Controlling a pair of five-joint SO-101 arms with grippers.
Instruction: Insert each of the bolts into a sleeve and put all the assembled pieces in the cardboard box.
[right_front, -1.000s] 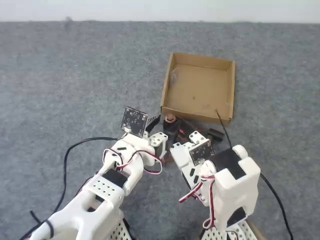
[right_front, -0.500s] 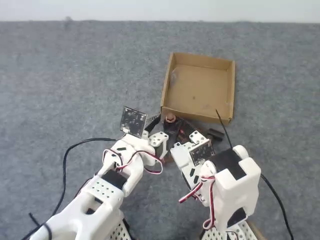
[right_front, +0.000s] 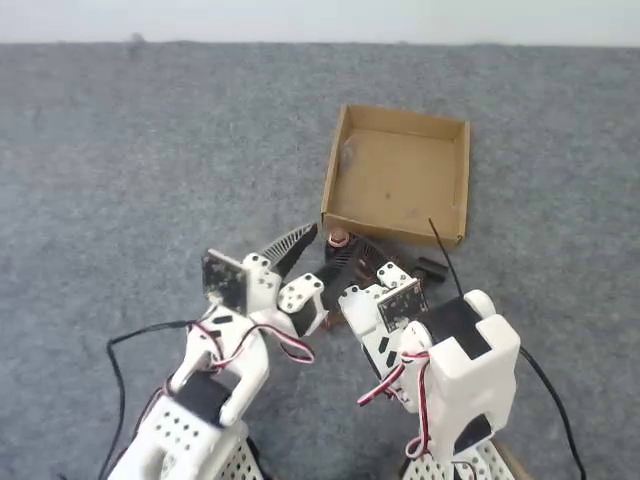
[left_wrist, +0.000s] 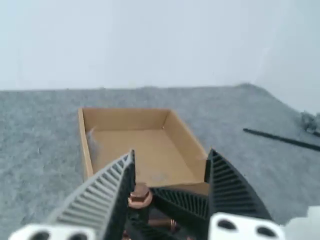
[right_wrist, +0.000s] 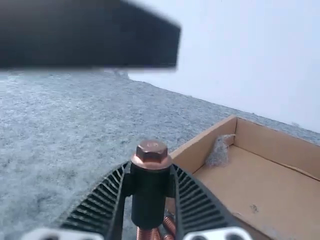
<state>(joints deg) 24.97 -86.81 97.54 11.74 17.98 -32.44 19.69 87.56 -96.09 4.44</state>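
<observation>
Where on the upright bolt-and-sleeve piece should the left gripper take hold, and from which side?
Probably the black sleeve just under the copper bolt head: it stands upright with straight round walls, and the head is small. The right gripper clamps two sides, so the open left gripper would come level from the side away from the cardboard box, across the free faces.

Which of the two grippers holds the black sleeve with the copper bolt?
The right gripper, shut on the black sleeve; the left gripper stands open.
</observation>
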